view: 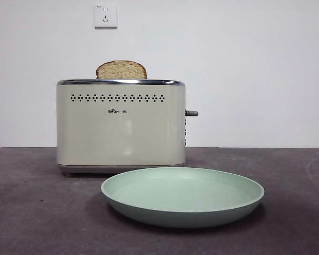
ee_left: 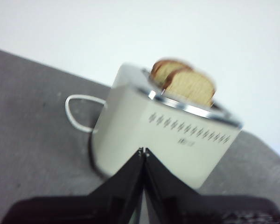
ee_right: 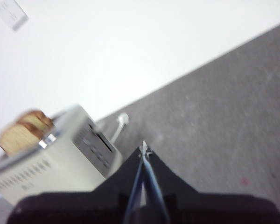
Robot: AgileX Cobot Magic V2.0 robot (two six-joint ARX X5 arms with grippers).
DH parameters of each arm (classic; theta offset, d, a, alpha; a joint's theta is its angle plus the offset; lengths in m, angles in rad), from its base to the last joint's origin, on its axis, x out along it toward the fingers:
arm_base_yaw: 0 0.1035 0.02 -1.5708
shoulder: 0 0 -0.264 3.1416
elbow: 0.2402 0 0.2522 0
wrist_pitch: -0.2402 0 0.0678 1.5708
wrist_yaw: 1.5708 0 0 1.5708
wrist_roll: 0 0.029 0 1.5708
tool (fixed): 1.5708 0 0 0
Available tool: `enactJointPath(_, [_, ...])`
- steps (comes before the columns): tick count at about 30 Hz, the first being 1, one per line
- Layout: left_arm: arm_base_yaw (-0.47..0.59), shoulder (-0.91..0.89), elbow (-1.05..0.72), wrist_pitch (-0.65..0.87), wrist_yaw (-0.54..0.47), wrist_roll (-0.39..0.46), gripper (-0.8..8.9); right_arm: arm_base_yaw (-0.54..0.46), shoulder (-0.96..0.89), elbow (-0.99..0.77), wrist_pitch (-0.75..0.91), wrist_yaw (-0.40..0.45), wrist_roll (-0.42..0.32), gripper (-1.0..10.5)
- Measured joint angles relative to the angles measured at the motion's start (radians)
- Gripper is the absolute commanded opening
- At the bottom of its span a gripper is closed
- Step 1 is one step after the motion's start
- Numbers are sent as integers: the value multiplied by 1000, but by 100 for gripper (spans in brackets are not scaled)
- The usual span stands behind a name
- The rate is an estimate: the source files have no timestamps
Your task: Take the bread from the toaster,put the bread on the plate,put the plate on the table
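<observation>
The cream toaster (view: 120, 125) stands on the dark grey table (view: 32, 212), left of centre. From its top slot the bread (view: 121, 69) sticks up, a pale speckled slice with a brown crust. In the left wrist view the bread (ee_left: 191, 87) is the nearer slice, with a smaller, darker slice (ee_left: 164, 69) behind it. The mint-green plate (view: 223, 204) lies flat on the table in front of the toaster. My left gripper (ee_left: 143, 150) is shut and empty, short of the toaster's face (ee_left: 163, 140). My right gripper (ee_right: 143, 148) is also shut and empty, off the toaster's lever end (ee_right: 122, 119). Neither arm shows in the front view.
A white cable (ee_left: 77, 114) loops on the table beside the toaster. A white wall with a socket (view: 106, 16) rises behind the table. The grey side lever (view: 191, 113) juts out from the toaster's right end.
</observation>
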Motion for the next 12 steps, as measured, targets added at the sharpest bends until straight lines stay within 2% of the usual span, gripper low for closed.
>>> enactJointPath(4, [0,99,159,-69,5,2,-6,0,129,177,-56,-14,-7,-11])
enactJointPath(10, [0,316,430,-153,32,87,-6,0,375,478,-174,-161,-94,-11])
enactJointPath(12, [0,397,527,-193,61,124,-6,0,457,580,-206,-234,-123,-10])
